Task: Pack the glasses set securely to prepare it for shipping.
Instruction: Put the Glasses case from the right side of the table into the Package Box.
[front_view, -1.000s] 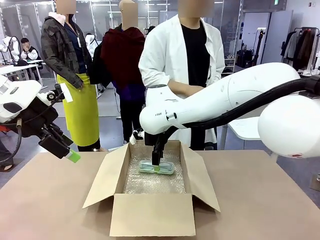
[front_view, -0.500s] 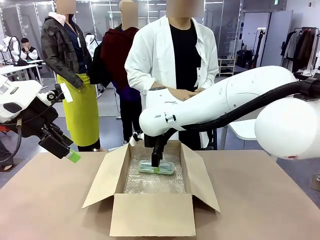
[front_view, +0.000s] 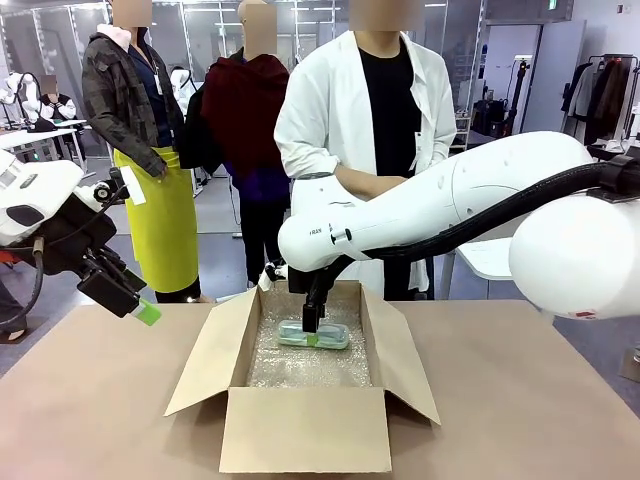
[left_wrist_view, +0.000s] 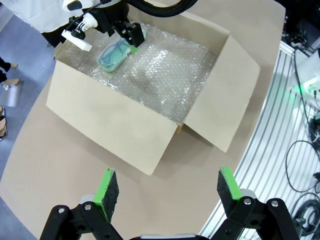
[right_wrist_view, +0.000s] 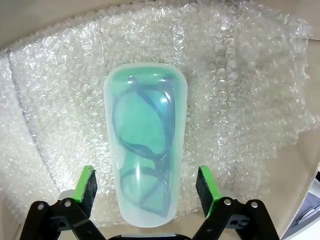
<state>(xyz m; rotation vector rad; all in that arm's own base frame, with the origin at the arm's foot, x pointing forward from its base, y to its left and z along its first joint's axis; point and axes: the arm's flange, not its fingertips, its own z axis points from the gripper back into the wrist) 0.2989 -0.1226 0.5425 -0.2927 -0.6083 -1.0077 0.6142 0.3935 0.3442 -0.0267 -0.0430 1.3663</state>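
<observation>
Mint-green glasses case (right_wrist_view: 145, 145) lies within the wide-open right gripper (right_wrist_view: 145, 174), not touching.

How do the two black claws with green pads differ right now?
The left gripper hangs over the brown table beside the open cardboard box; the right gripper is down inside that box. The left gripper has nothing between its fingers; the right gripper straddles the mint green translucent glasses case, pads apart from its sides. Both are open.

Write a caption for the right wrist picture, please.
Open right gripper straddling the mint green glasses case lying on bubble wrap.
</observation>
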